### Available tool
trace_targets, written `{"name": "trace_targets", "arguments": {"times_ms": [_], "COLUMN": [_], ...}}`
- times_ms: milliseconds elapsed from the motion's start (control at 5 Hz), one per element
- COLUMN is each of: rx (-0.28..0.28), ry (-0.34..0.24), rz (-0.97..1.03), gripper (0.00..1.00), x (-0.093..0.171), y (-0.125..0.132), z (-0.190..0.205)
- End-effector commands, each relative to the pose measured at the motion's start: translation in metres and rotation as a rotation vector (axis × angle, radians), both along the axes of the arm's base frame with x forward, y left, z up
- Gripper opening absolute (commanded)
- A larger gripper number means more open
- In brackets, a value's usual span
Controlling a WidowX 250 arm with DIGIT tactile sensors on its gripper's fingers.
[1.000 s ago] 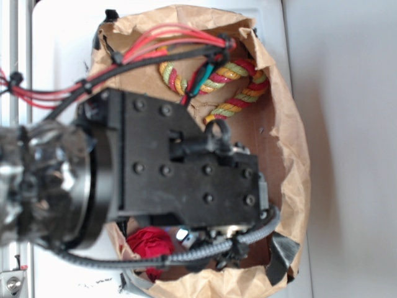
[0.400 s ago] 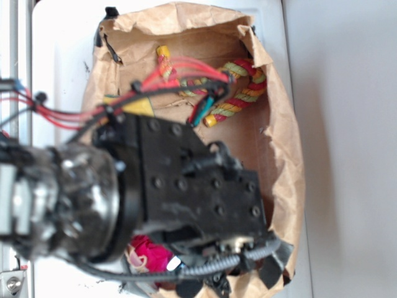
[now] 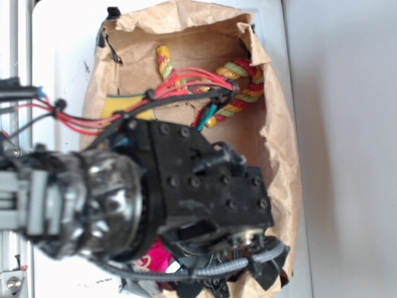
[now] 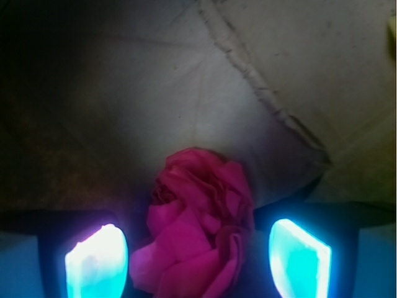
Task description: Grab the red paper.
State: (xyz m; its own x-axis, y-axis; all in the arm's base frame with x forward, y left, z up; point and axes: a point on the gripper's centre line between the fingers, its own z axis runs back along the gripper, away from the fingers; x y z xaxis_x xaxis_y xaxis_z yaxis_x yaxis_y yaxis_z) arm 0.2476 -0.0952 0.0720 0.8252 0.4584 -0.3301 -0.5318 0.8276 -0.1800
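The red paper point(image 4: 198, 239) is a crumpled wad lying on the brown floor of a paper bag. In the wrist view it sits right between my two glowing fingertips. My gripper point(image 4: 198, 261) is open, with a gap on each side of the wad, and neither pad point(image 4: 96, 261) touches it. In the exterior view only a pink-red sliver of the red paper point(image 3: 153, 257) shows under the black gripper body point(image 3: 211, 186), near the bag's bottom edge. The fingers point(image 3: 268, 268) are mostly hidden there.
The brown paper bag point(image 3: 286, 155) lies open with crumpled walls all round. A red-yellow-green rope toy point(image 3: 240, 87) lies at its far end. A yellow sponge point(image 3: 127, 105) rests by the left wall. Red cables point(image 3: 180, 84) arch over the arm.
The arm has moved toward the bottom of the exterior view and over the red paper, hiding more of it. The sponge and more of the rope toy have come into view behind it.
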Motion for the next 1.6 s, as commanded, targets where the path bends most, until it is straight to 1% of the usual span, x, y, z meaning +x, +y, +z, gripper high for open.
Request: {"name": "trace_targets", "arguments": {"times_ms": [0,200,400,600,800,1000,1200,1400], "rx": [-0.021,-0.039,-0.046,-0.040,-0.028,-0.025,-0.019,-0.016], "ry": [0.012,0.061,0.093,0.097,0.076,0.067,0.059,0.053], "rz": [-0.100,-0.156,-0.186,-0.186,-0.157,-0.151,-0.140,-0.132], "gripper": [1.00,1.00,1.00,1.00,0.00,0.00,0.00,0.00], "x": [-0.006,-0.007,-0.006,-0.015,-0.010,-0.008,-0.018,-0.019], "y": [-0.018,-0.024,-0.022,-0.028,-0.021,-0.017,-0.031,-0.034], "z": [-0.007,-0.016,-0.019,-0.015,-0.010,-0.009,-0.010,-0.012]}}
